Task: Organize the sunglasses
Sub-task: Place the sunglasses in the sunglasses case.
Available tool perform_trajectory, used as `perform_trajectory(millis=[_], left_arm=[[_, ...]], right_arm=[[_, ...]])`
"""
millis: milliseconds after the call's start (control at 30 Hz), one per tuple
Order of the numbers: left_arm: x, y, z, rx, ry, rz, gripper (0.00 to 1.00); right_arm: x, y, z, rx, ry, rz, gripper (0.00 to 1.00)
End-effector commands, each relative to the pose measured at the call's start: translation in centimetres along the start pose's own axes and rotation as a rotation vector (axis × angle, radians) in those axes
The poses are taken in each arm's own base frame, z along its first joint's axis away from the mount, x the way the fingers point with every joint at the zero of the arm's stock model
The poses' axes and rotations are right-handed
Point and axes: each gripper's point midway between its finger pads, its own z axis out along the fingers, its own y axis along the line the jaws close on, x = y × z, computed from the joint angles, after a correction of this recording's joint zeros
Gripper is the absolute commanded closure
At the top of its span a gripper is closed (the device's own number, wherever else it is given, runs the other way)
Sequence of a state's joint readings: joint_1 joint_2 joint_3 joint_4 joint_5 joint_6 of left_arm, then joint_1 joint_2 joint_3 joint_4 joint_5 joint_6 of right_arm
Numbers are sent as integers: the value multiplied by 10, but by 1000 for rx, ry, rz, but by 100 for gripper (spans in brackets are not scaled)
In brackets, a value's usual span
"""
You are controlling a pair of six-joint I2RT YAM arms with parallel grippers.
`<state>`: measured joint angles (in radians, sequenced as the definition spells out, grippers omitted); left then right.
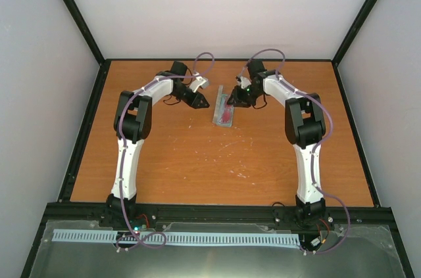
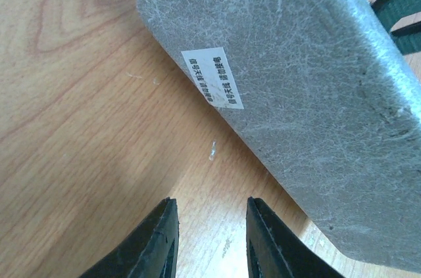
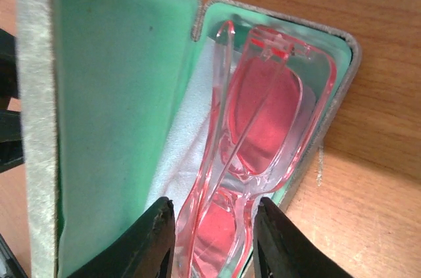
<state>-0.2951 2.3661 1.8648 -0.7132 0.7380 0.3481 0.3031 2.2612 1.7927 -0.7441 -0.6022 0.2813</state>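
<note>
Sunglasses (image 3: 263, 114) are in the open grey case (image 3: 39, 127), folded, lying on a pale cloth (image 3: 187, 146) over the green lining. Lid is swung open on the left of the right wrist frame.

In the top view the case (image 1: 217, 111) sits upper centre on the bench (image 1: 217, 166), between the two hands, with the red glasses (image 1: 225, 115) visible inside.

Right hand (image 3: 214, 207): partly open, one finger (image 3: 154, 242) on each side of the glasses' near end at the bottom of the frame. Very close to the frame, but I can't tell if it's actually pinching it.

Left hand (image 2: 209, 215): fingers apart, nothing between them, bare wood in the gap. It is just beside the case's grey outer shell (image 2: 309, 94), not touching it. White label (image 2: 212, 78) on the shell, upper centre.

From above, the left hand (image 1: 197, 100) is left of the case and the right hand (image 1: 232, 99) is at its upper end.
</note>
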Motion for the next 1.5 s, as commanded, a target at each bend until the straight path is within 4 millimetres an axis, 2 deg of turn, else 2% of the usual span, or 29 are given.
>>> perform_trajectory(millis=[0,133,267,867,1000,1133,1333,1367,1467], left_arm=[[-19,-15,-15,7,-47,34,69],[-18,-15,-14,7,-46,33,69],[-18,-15,-15,6,-48,34,69],[-8,-19,-16,-3,-39,29,69],[-10,-19,-17,-4,-44,33,69],[-15,-18,-17,-6,-53,37,69],[-29,-16,-24,-27,-75,65,69],[-32,-16,-25,-28,-79,69,69],[-39,-18,-29,-30,-94,76,69]], right_arm=[[-9,15,-20,3,-54,-39,72],[-4,15,-14,-12,-30,-25,88],[2,10,-6,4,2,-18,93],[25,-8,37,67,110,4,95],[23,-5,38,58,108,-4,96],[15,7,20,59,68,-31,91],[4,40,-28,52,-24,-80,78],[2,46,-38,50,-48,-90,77],[2,48,-57,52,-99,-73,78]])
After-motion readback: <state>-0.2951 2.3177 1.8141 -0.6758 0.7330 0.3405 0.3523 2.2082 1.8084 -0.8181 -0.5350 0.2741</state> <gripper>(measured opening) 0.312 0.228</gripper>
